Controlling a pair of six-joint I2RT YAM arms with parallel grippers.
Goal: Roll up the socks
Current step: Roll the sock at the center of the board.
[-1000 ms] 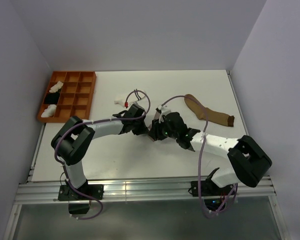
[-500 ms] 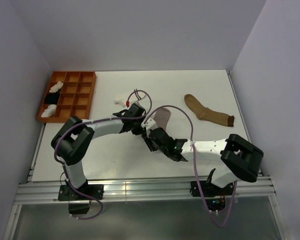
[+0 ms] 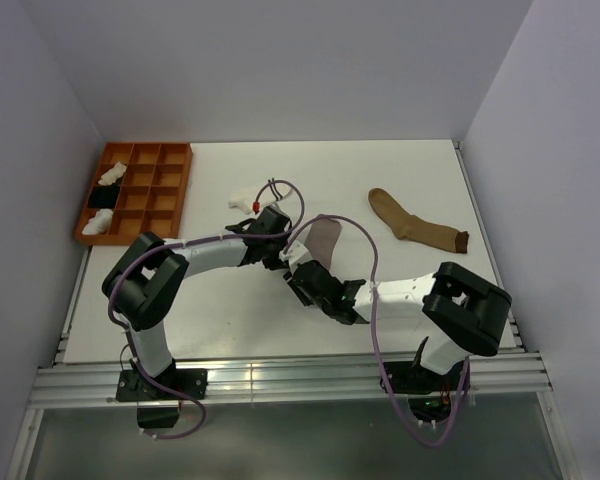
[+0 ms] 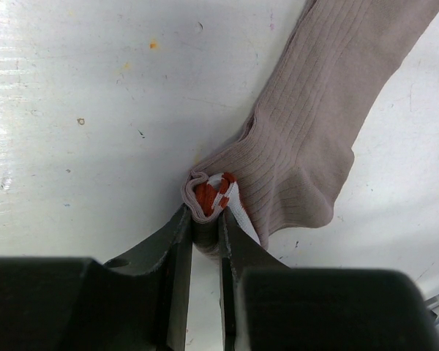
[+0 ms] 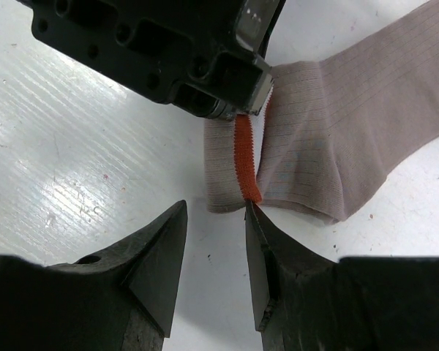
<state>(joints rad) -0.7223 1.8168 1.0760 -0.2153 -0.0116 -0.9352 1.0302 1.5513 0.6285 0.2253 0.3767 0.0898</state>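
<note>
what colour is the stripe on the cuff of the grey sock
Orange-red stripe on the grey sock, clearest in the right wrist view.

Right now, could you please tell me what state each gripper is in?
Left gripper: closed, pinching the folded cuff of the grey sock.
Right gripper: open, holding nothing, its fingertips at the sock's edge.

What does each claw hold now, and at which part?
The left claw pinches the grey sock at its folded red-striped cuff. The right claw is open and holds nothing.
</note>
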